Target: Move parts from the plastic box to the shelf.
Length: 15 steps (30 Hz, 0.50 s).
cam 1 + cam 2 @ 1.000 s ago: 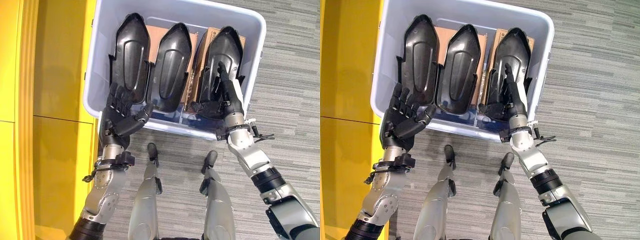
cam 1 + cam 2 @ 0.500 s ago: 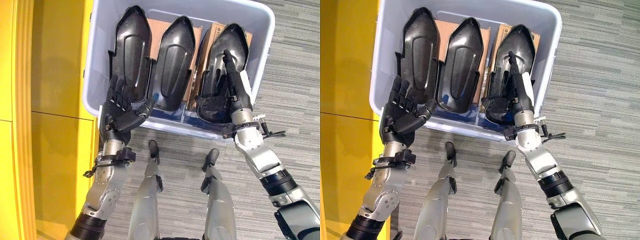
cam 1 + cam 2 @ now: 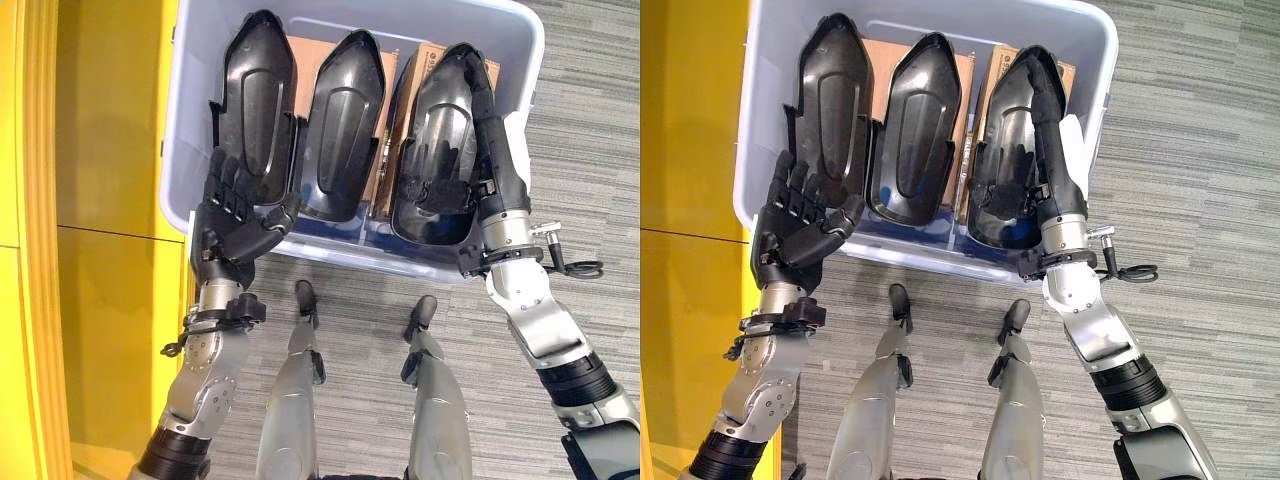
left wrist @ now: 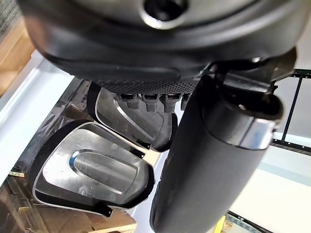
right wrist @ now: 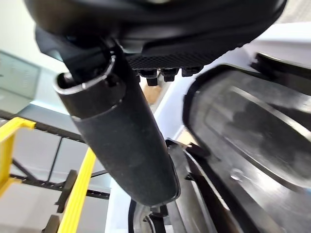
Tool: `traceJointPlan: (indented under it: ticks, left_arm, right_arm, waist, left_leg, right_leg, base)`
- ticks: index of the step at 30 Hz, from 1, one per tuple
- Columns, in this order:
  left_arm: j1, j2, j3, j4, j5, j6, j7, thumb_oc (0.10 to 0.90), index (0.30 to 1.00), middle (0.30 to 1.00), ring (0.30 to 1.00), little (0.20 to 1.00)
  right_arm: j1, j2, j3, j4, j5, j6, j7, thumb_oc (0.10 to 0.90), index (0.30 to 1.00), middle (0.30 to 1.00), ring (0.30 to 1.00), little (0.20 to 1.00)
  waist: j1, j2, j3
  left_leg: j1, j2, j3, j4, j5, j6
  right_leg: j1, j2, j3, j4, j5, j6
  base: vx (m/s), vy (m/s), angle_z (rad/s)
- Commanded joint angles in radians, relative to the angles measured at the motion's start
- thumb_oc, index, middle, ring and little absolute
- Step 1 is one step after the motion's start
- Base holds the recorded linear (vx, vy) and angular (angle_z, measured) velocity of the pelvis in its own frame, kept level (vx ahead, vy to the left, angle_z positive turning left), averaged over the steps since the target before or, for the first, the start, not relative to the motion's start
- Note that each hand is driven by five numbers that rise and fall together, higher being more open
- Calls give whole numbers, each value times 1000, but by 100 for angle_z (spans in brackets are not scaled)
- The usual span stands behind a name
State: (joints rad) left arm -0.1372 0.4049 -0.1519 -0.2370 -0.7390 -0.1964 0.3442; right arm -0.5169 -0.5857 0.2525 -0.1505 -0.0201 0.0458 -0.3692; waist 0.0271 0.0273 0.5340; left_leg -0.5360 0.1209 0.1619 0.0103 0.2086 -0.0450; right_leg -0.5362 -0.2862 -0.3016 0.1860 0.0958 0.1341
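Note:
Three black moulded parts stand side by side in the pale plastic box [image 3: 330,256]: a left part [image 3: 258,90], a middle part [image 3: 340,120] and a right part [image 3: 445,120]. My left hand [image 3: 230,218] is open over the box's near left corner, fingers spread, its thumb by the left part's lower end. The same part [image 4: 92,170] shows past that thumb in the left wrist view. My right hand [image 3: 500,160] lies open along the right part's right rim. Its straight thumb [image 5: 121,136] reaches across the part's lower half.
Brown cardboard boxes [image 3: 305,50] stand behind the parts inside the box. The yellow shelf [image 3: 100,200] runs along the left, close to the box's left wall. Grey carpet [image 3: 590,150] lies to the right and in front. A yellow rack frame [image 5: 80,194] shows in the right wrist view.
My right hand has slid from the face of the right part up and over to its right rim. My left hand has hardly moved, staying open.

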Motion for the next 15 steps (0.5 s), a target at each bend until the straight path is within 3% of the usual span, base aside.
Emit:
traceJointPlan:
  ticks: [1, 15]
  left_arm:
    - [3, 25, 66, -168, 41, -82, -16, 900, 1000, 1000, 1000, 1000]
    - [30, 20, 72, -185, 53, -86, -9, 900, 1000, 1000, 1000, 1000]
  right_arm:
    - [-92, -16, -61, -166, -52, -122, -21, 900, 1000, 1000, 1000, 1000]
    - [17, -11, -66, -237, -197, -119, -14, 900, 1000, 1000, 1000, 1000]
  waist:
    - [-1, -54, -14]
    - [-14, -57, -14]
  left_leg:
    - [65, 18, 31, 117, -181, -27]
    - [56, 17, 30, 120, -181, -27]
  right_leg:
    - [55, -1, 48, 45, -78, 21]
    - [47, 0, 49, 41, -74, 24]
  base:
    - [0, 0, 0]
    - [0, 0, 0]
